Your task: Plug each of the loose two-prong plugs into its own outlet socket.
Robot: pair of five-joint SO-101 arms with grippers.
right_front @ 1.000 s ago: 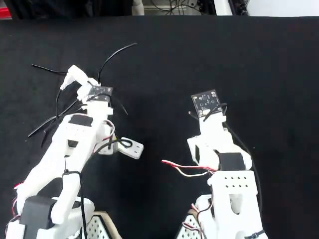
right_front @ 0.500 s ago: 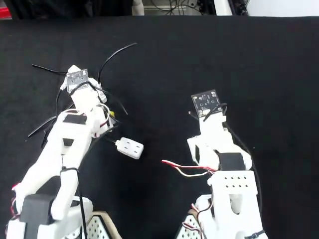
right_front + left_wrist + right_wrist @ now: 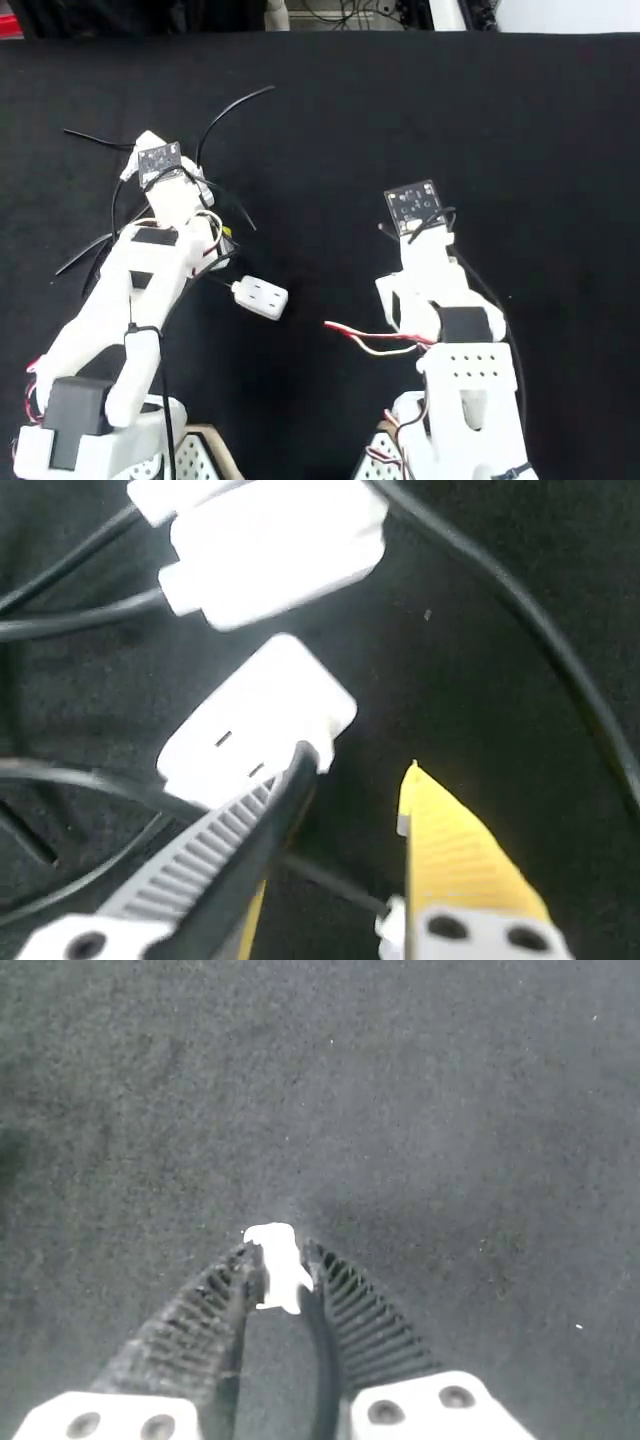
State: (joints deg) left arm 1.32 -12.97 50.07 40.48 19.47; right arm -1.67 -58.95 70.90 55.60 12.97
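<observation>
Little of the task looks done, since no plug can be seen seated in a socket. At the left, the left gripper [image 3: 358, 770] hangs low among black cables [image 3: 520, 602] with its fingers apart and nothing between them. The tip of the grey finger [image 3: 235, 840] touches the edge of a white socket block [image 3: 250, 725], whose two slots stand empty. The yellow finger [image 3: 450, 850] is over bare cloth beside it. So the block lies outside the gap, against the grey tip, not between the fingers. Just beyond it is a second white block [image 3: 270, 550] with cables leaving one end; I cannot tell whether that is a plug already pushed home.

In the high view another outlet socket [image 3: 262, 295] lies on the black table [image 3: 500, 120], at about five o'clock from the left arm's wrist and just beside that arm. Its slots look unfilled too.

At about two o'clock from that socket, and well apart from it, is the right arm. The right gripper [image 3: 280, 1255] has its fingers pressed together on a small white piece [image 3: 275, 1270], which I take for a plug. It is pinched at the very tips and pokes out a little past them, and a dark cable runs back between the fingers. Under it is plain cloth with no socket near, so I judge that this plug has yet to be carried to an outlet and the left-hand socket has yet to be gripped.
</observation>
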